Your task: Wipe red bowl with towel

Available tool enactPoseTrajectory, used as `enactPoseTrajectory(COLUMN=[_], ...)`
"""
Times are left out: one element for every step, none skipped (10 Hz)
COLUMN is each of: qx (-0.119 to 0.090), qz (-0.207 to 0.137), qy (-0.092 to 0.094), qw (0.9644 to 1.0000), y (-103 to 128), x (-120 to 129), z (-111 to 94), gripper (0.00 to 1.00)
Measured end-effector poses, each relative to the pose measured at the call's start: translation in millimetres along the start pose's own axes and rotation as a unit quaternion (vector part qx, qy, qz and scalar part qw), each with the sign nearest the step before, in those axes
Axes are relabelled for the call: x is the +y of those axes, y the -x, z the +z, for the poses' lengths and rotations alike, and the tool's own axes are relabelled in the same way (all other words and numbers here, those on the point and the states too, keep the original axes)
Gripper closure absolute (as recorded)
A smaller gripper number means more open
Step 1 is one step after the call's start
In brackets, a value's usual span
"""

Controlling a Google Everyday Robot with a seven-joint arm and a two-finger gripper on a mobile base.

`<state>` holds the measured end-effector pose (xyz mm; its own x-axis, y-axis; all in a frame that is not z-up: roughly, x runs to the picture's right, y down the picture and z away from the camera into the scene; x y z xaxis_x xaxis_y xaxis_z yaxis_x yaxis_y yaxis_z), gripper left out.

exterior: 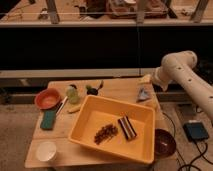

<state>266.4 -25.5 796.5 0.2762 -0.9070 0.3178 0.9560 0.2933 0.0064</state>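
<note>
ok so the gripper (pixel 145 79) hangs over the far right corner of the table (pixel 120 87), on the end of the white arm (pixel 182 70) that reaches in from the right; its fingers are spread apart with nothing between them. the towel (pixel 143 94) is a little blue-grey crumple lying on the tabletop just below the fingers, on the camera side of them; not touching them as far as i can tell. the red bowl (pixel 48 98) sits well away from the fingers, clear across the table at its left edge, upright; a teal sponge (pixel 48 119) lies just in front of it. between bowl and fingers, nearer the camera, is the big yellow tub (pixel 92 112) with a dark crumbly pile (pixel 106 133) and a dark striped block (pixel 126 127) inside; a maroon bowl (pixel 164 142) sits by the tub's right corner, well below the fingers.
</note>
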Motion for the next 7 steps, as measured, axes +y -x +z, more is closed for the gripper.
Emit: enactPoseTrajectory(qx=[0.001,0.001,0.001,0.001,0.001,0.001,-0.002], qz=[0.015,0.021,0.021,0.022,0.023,0.023,0.021], qy=[0.004,0.005,0.006,0.007,0.007,0.008,0.011], qw=[0.9999,0.9998,0.9997,0.9997,0.9997,0.9997,0.9997], y=[-4.3,-5.9,-5.9,-5.8,-5.7,-6.1,-6.7], x=[-4.2,-5.9,-5.0,-3.6,-2.3,-2.3,-3.3], z=[4.8,6.6,6.9,6.6,6.4,6.8,8.8], gripper=[0.20,0.20,0.20,0.20,0.20,0.20,0.20])
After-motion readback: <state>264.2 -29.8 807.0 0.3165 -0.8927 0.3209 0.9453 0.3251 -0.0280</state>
